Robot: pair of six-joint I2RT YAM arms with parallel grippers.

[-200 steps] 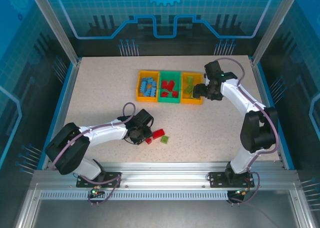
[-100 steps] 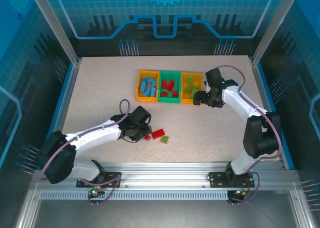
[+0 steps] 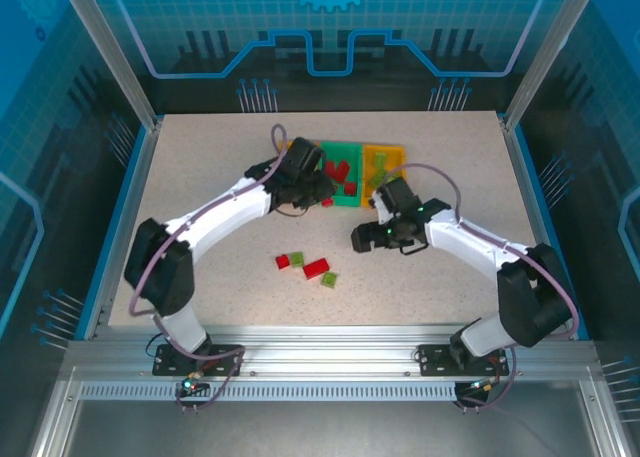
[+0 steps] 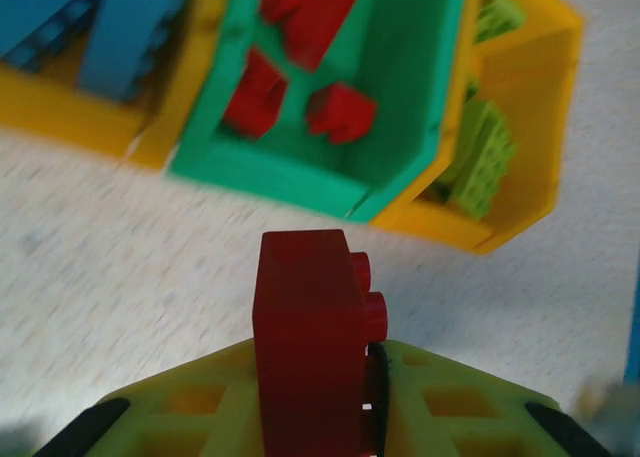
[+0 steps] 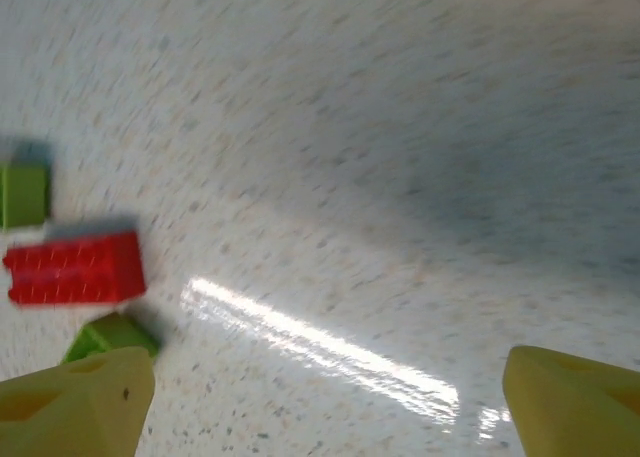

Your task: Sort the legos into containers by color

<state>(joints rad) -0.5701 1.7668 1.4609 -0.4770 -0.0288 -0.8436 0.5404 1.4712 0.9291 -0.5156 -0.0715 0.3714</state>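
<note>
Now our left gripper (image 4: 318,417) pinches a red lego (image 4: 305,317), due over the green container's (image 4: 290,177) near wall; our right gripper (image 5: 325,402) gapes empty.

A robot lab cell: an aluminium-profile frame (image 3: 320,349) and blue circuit-print wall panels (image 3: 420,22) enclose a speckled table (image 3: 200,177).

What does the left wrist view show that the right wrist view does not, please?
Left wrist: a red brick clamped in the left gripper, facing the green bin of red bricks and its two orange-yellow neighbours. Right wrist: the open right gripper, plus a loose red brick and two light green bricks. Both: the speckled table.
</note>
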